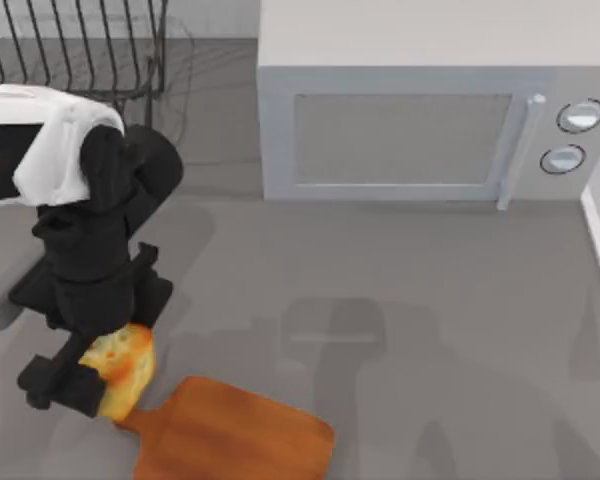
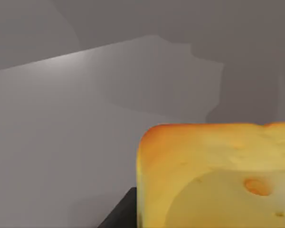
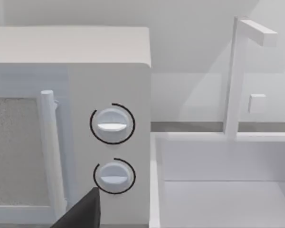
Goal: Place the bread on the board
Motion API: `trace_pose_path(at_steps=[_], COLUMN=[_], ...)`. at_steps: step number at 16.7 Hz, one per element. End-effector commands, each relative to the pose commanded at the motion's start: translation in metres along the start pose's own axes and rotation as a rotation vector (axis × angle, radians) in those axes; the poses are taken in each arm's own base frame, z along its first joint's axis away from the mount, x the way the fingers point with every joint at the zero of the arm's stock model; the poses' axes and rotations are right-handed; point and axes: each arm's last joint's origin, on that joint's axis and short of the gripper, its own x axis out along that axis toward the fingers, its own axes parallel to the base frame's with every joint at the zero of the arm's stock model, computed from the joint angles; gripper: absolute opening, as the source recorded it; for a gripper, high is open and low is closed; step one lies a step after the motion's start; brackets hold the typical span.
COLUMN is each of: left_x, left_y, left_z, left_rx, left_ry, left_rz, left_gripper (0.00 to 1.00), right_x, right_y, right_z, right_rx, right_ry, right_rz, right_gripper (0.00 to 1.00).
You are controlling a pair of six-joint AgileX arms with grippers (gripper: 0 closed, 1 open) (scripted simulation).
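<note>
Item 1, bread (image 2: 213, 175): chunky pale-yellow crumb with golden crust, close under the left wrist camera. From above it sits clamped in the left gripper (image 1: 100, 375) at the table's front left, fingers closed on it, apparently lifted, though the height is hard to judge.
Item 2, board (image 1: 240, 435): orange-brown wood, its knobbed handle just beside the bread, the body off to the right.
Item 3, right gripper: parked facing the microwave (image 3: 71, 123); finger state cannot be told.
Risk: releasing here would drop the bread on the handle or the table, short of the board's body.
</note>
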Motion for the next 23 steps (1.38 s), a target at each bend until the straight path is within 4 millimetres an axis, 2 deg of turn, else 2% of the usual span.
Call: trace_pose_path(at_steps=[5, 10, 13, 18, 23], left_x=[-0.008, -0.024, -0.029, -0.03, -0.021], left_y=[0.023, 0.043, 0.048, 0.049, 0.046], left_z=[-0.053, -0.088, -0.097, -0.097, -0.097], left_rx=[-0.21, -0.316, -0.346, -0.348, -0.349], left_ry=[-0.007, 0.025, 0.041, 0.042, 0.04], left_rz=[-0.062, -0.159, -0.188, -0.189, -0.187], left_gripper=[0.0, 0.0, 0.0, 0.0, 0.0], right_x=[0.0, 0.0, 0.0, 0.0, 0.0], right_y=[0.0, 0.0, 0.0, 0.0, 0.0], right_z=[0.0, 0.0, 0.0, 0.0, 0.0], right_rx=[0.0, 0.0, 0.0, 0.0, 0.0], right_ry=[0.0, 0.0, 0.0, 0.0, 0.0], right_rz=[0.0, 0.0, 0.0, 0.0, 0.0], right_gripper=[1.0, 1.0, 1.0, 1.0, 1.0])
